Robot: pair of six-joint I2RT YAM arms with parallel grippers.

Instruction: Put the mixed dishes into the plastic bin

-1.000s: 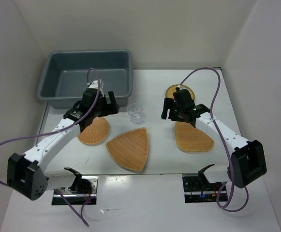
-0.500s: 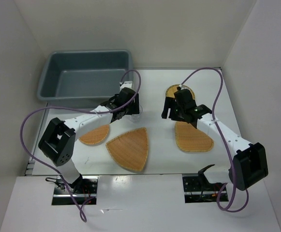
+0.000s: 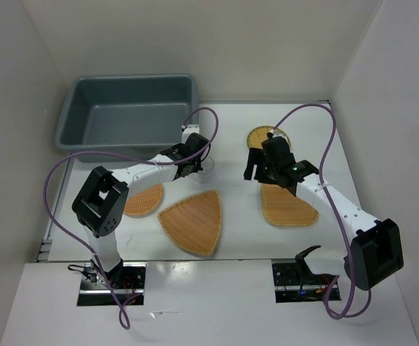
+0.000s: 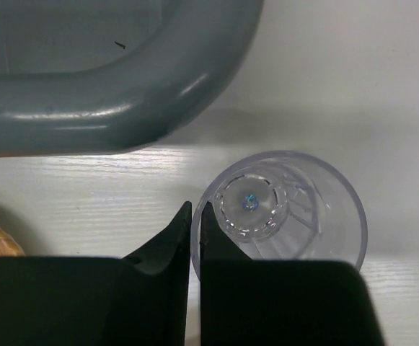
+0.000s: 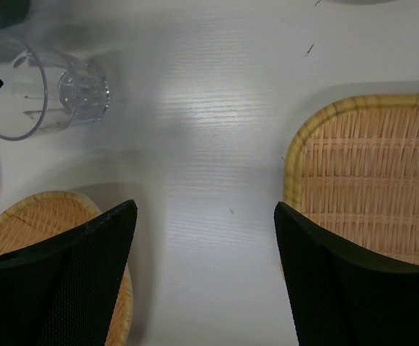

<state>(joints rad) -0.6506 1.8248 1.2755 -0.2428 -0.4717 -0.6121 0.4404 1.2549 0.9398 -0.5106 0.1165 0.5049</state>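
Note:
The blue-grey plastic bin [image 3: 65, 122] stands at the back left, its rolled rim [image 4: 122, 108] close in the left wrist view. My left gripper [image 3: 197, 160] [image 4: 195, 210] is shut on the wall of a clear cup [image 3: 208, 167] [image 4: 296, 216], one finger inside and one outside. Woven dishes lie flat on the table: a round one [image 3: 144, 200], a rounded triangle [image 3: 193, 220] [image 5: 36, 216], a rounded square [image 3: 287, 204] [image 5: 368, 173] and a small round one [image 3: 263, 135]. My right gripper [image 3: 261, 166] [image 5: 205, 209] hangs open over bare table between the triangle and the square, holding nothing.
White walls close in the table at the back and both sides. The cup [image 5: 36, 90] stands just off the bin's near right corner. Purple cables loop above both arms.
My left arm has swung right, from over the round dish to the cup beside the bin, and its jaws have closed on the cup's wall. The right arm has barely shifted.

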